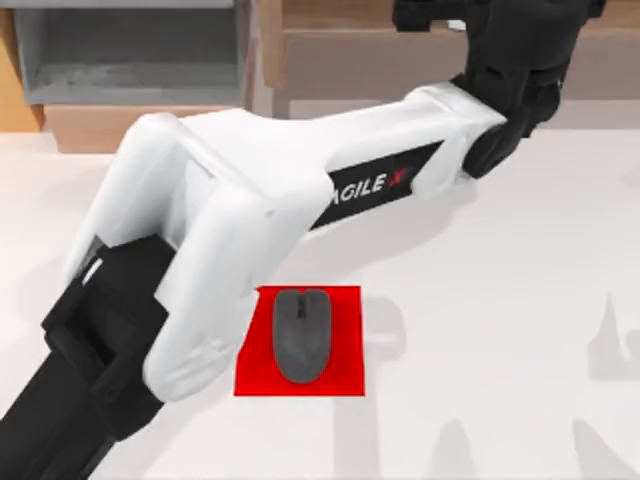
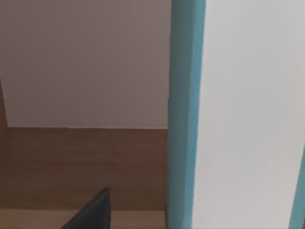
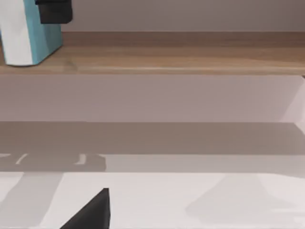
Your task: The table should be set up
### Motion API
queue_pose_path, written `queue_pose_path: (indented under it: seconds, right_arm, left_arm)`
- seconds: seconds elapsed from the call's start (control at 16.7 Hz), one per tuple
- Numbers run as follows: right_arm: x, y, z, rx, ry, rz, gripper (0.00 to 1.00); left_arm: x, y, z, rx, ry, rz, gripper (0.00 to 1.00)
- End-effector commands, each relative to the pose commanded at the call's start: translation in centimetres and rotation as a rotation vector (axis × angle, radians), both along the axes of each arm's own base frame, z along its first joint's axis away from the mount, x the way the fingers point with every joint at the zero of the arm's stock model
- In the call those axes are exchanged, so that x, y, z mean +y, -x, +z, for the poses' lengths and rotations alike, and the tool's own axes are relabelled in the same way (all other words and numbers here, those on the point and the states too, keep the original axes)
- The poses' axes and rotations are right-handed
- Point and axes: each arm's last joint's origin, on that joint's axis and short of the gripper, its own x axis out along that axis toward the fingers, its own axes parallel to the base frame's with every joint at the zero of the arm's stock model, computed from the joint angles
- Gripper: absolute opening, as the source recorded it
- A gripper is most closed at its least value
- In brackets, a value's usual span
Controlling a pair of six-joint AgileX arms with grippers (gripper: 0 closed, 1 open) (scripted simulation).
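The white table [image 1: 500,300] carries a red mat [image 1: 345,345] near its front middle, and a dark grey mouse [image 1: 300,335] lies on the mat. My left arm stretches across the table from the front left to the back. Its gripper [image 1: 450,14] is over the wooden shelf [image 1: 380,55], against a white and teal upright object [image 3: 26,40]. That object [image 2: 238,114] looms close in the left wrist view. My right gripper [image 3: 90,214] hangs low over the table [image 3: 167,200] and faces the shelf [image 3: 190,52].
A light wooden unit runs along the back edge, with a grey open compartment [image 1: 130,50] at the back left. Arm shadows fall on the table's right side [image 1: 610,340]. The left arm covers much of the table's left half.
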Motion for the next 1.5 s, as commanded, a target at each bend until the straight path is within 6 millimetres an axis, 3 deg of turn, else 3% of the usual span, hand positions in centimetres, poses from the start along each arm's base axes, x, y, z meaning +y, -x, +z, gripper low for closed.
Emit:
queue_pose_path:
  seconds: [0.24, 0.66, 0.9, 1.5]
  right_arm:
    - [0.0, 0.0, 0.0, 0.0, 0.0, 0.0, 1.0]
    - [0.0, 0.0, 0.0, 0.0, 0.0, 0.0, 1.0]
    - [0.0, 0.0, 0.0, 0.0, 0.0, 0.0, 1.0]
    - [0.0, 0.0, 0.0, 0.0, 0.0, 0.0, 1.0]
  left_arm:
    - [-0.1, 0.1, 0.3, -0.003, 0.002, -0.004, 1.0]
    - [0.0, -1.9, 0.0, 0.0, 0.0, 0.0, 1.0]
    - [0.0, -2.0, 0.0, 0.0, 0.0, 0.0, 1.0]
    - [0.0, -2.0, 0.0, 0.0, 0.0, 0.0, 0.25]
